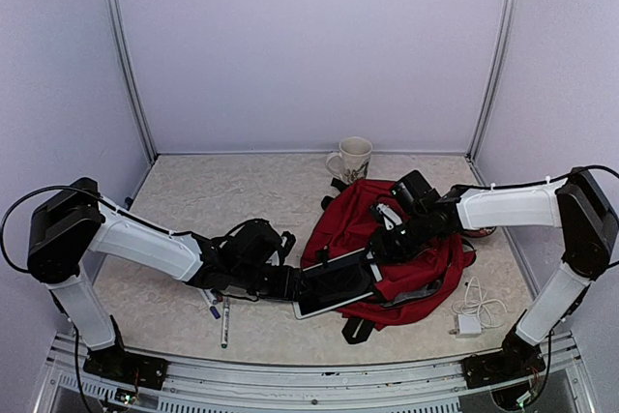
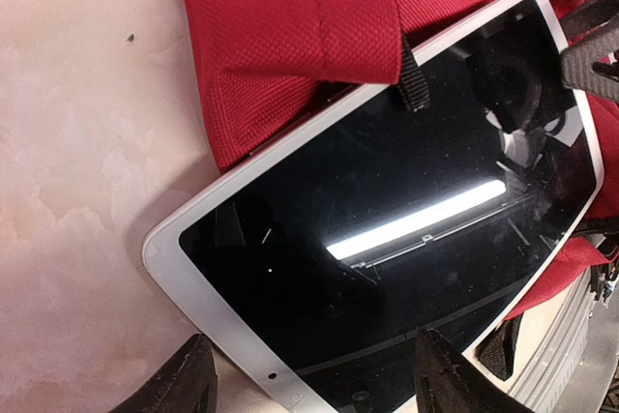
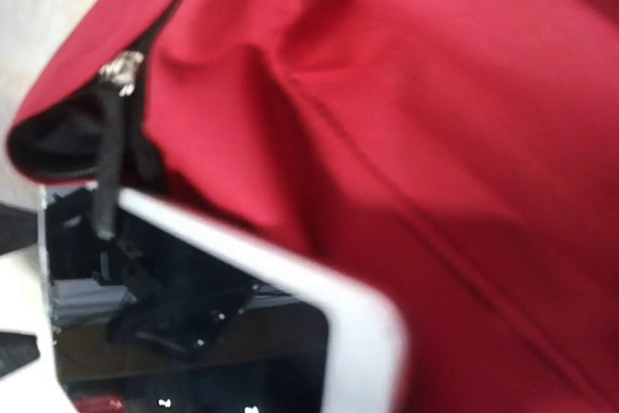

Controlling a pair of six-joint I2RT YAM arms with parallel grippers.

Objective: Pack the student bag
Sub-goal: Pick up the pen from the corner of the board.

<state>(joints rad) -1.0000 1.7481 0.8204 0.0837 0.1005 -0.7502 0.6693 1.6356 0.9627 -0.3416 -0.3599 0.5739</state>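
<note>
The student bag (image 1: 338, 224) is dark red and lies right of centre with its mouth toward the left arm. A white-rimmed black tablet (image 1: 334, 285) lies slanted at that mouth, its far end on top of the red cloth (image 2: 290, 26). My left gripper (image 2: 314, 379) stands open astride the tablet's (image 2: 387, 239) near end. One finger is over the screen, and the other is off the rim with table showing between. My right gripper (image 1: 387, 234) is at the tablet's far end. Its fingers are hidden in the right wrist view, which shows mostly red cloth (image 3: 435, 142) and the tablet's corner (image 3: 368, 336).
A patterned mug (image 1: 353, 157) stands behind the bag. Pens (image 1: 223, 321) lie under the left forearm. A white charger with coiled cable (image 1: 471, 316) sits at the front right. A metal rail (image 1: 319, 374) runs along the near edge.
</note>
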